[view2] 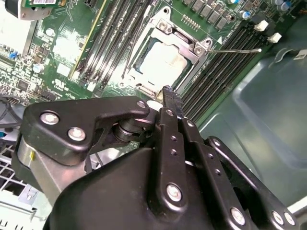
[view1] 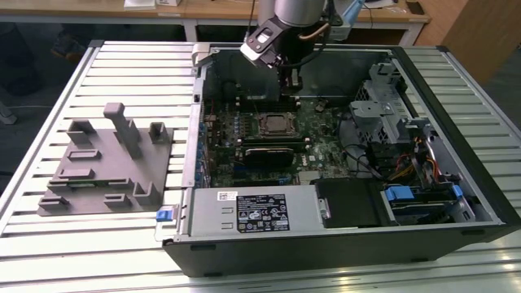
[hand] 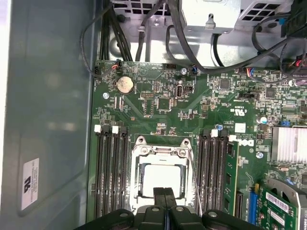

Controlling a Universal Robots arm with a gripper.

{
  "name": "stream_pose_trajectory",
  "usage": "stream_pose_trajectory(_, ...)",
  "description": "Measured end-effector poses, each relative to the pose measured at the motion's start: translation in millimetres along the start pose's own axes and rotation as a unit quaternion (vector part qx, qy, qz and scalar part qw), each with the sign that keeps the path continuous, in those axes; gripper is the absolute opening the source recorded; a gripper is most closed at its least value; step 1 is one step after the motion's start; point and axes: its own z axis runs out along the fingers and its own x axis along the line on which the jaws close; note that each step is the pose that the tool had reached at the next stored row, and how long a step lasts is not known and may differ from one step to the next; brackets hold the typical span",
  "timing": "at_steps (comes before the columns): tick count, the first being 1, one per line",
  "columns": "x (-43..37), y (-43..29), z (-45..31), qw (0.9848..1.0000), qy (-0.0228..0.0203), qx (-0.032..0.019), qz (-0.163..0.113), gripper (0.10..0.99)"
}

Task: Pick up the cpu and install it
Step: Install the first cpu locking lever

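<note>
Gripper (view1: 289, 85) hangs upper centre in the exterior view, fingers (hand: 159, 196) together and empty, likely because the cpu (hand: 160, 177) already sits in its socket (hand: 158, 141) below.

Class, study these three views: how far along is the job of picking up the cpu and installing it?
Done: the cpu already lies inside the socket frame, its silvery top showing in both wrist views. In hand: nothing; the tool hangs over the socket area with its fingers shut together. Left: the thin lever rod sticks out away from the socket, so locking appears not yet done.
</note>
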Motion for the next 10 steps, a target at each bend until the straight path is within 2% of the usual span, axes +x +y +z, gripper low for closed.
stream_pose_trajectory(5,0.0,0.0,-1.9,1.0,0.0001,-0.0001,-0.001,0.106)
stream_pose_trajectory(10,0.0,0.0,-2.0,0.9992,-0.0002,0.0004,-0.041,0.106)
